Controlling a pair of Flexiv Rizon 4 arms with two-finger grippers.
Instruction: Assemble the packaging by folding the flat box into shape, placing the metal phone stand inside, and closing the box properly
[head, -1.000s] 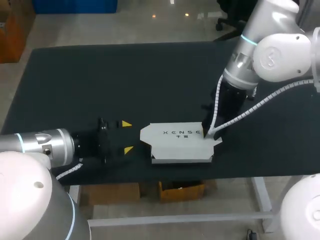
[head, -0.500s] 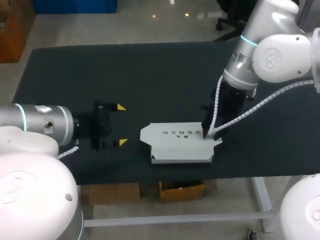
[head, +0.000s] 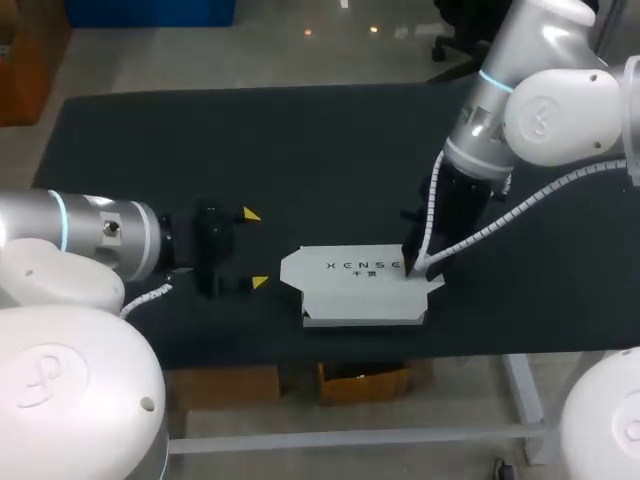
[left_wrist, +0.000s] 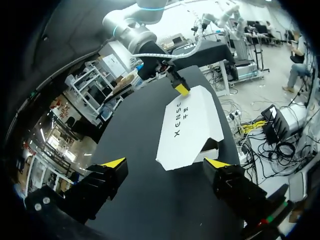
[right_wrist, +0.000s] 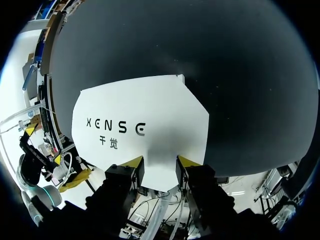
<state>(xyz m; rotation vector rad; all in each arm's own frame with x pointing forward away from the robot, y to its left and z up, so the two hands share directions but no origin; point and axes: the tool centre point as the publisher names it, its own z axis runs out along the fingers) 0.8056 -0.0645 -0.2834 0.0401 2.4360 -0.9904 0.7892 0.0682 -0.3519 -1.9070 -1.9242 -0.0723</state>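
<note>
**Box-folding at the black counter (head: 300, 150).** The white box (head: 355, 290) lies near the counter's front edge, between the two arms. It is a low, shallow shape with dark print on its top panel.

The right arm (head: 480, 130) comes down on the box's right end, its yellow tips (right_wrist: 134, 161) at the edge of the top panel. Whether the right jaws pinch a flap there or merely press on the card cannot be told.

The left arm (head: 100, 235) is held raised above the counter, left jaws wide open and empty, facing the box's left end: near it, but apart. That end looks unfinished. A pointed flap sticks out flat, and the left wrist view shows a dark gap under the top panel at one corner.

The metal stand is not in view, so the step in hand is probably shaping or closing the left end. The next move likely calls for the left jaws to come in level with the loose flap and take it without shoving the light card sideways — the right arm's contact would have to hold the box in place.
</note>
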